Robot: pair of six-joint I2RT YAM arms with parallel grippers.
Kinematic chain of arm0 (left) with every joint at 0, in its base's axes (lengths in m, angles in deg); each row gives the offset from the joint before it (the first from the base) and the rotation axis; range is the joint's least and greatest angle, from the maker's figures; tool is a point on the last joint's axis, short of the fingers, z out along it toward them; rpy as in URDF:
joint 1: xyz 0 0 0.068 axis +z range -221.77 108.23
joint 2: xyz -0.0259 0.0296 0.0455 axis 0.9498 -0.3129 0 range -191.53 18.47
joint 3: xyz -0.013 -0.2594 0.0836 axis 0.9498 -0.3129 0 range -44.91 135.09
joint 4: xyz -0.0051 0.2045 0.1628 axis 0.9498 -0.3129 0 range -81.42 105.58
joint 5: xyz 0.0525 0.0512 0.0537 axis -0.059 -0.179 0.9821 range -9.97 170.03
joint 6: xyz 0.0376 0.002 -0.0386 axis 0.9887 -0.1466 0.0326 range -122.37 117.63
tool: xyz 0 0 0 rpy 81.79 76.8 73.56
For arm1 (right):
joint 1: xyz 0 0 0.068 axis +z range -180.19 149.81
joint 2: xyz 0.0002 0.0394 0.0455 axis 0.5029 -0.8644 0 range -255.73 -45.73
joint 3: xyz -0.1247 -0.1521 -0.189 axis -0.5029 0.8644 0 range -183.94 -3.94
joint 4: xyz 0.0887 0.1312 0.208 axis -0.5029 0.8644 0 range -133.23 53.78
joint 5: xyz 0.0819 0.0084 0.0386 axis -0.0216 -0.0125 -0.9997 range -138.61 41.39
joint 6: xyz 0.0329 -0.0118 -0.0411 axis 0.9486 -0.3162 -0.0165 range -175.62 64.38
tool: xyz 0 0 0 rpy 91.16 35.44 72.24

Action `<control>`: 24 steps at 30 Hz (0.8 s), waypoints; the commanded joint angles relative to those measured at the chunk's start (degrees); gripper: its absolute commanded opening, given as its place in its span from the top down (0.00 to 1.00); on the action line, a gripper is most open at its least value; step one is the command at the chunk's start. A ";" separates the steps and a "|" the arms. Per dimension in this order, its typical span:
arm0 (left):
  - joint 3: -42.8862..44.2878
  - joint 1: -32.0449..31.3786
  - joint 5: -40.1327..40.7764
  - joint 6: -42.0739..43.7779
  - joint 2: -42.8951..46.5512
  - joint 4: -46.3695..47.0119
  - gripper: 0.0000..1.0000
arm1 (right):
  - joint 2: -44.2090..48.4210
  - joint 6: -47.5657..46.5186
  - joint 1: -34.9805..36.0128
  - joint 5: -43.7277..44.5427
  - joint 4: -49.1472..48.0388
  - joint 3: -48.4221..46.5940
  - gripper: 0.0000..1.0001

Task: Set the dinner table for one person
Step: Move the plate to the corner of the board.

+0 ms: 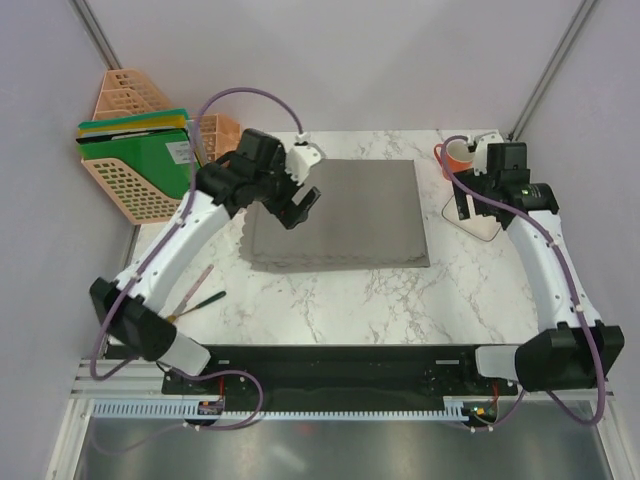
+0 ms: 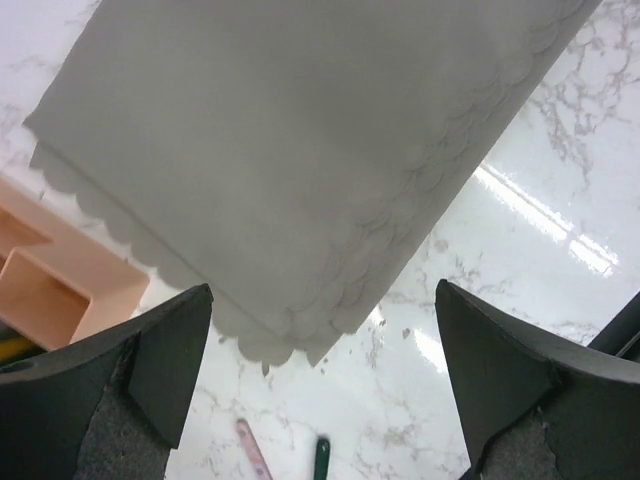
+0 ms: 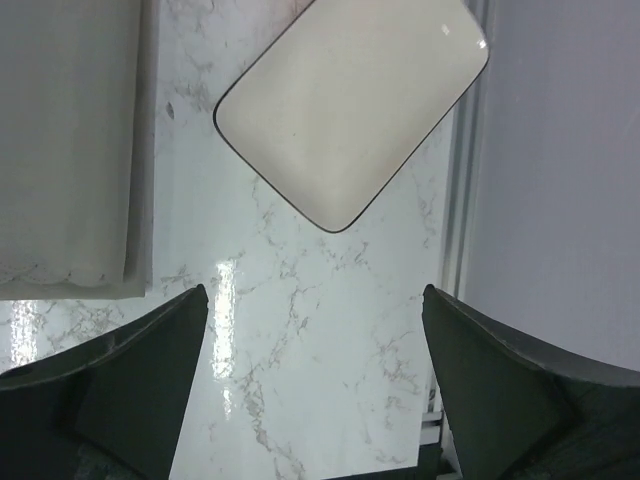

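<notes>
The dinner table [image 1: 340,300] is white marble with grey veins. A grey scallop-edged placemat [image 1: 345,215] lies on its middle back; it also shows in the left wrist view [image 2: 270,150]. My left gripper [image 1: 298,205] is open and empty above the placemat's left part. A white rectangular plate [image 3: 350,105] lies at the right edge, partly under my right arm [image 1: 480,225]. My right gripper [image 1: 465,200] is open and empty above the plate. An orange cup [image 1: 456,156] stands at the back right.
A pink-handled utensil [image 1: 193,290] and a green-handled one [image 1: 205,300] lie at the table's left front; their handle ends show in the left wrist view [image 2: 252,447]. Peach mesh file racks with green folders [image 1: 140,160] stand on the back left corner.
</notes>
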 commanded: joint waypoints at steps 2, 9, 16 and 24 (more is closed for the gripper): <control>12.95 -5.34 -0.83 -3.45 -14.41 -4.37 0.00 | -3.73 4.88 -2.54 -1.88 0.57 0.95 0.04; 31.43 -9.39 -0.04 -4.24 -32.36 -9.13 0.00 | -14.70 4.27 -13.43 -5.39 0.12 -5.10 0.05; 16.07 -9.48 0.22 -1.61 -21.49 -2.90 0.00 | -30.06 5.59 -22.76 -11.73 0.56 -14.69 0.07; -0.90 -9.39 4.61 1.29 -6.98 1.77 0.00 | -44.59 8.31 -23.64 -14.80 -0.23 -25.24 0.09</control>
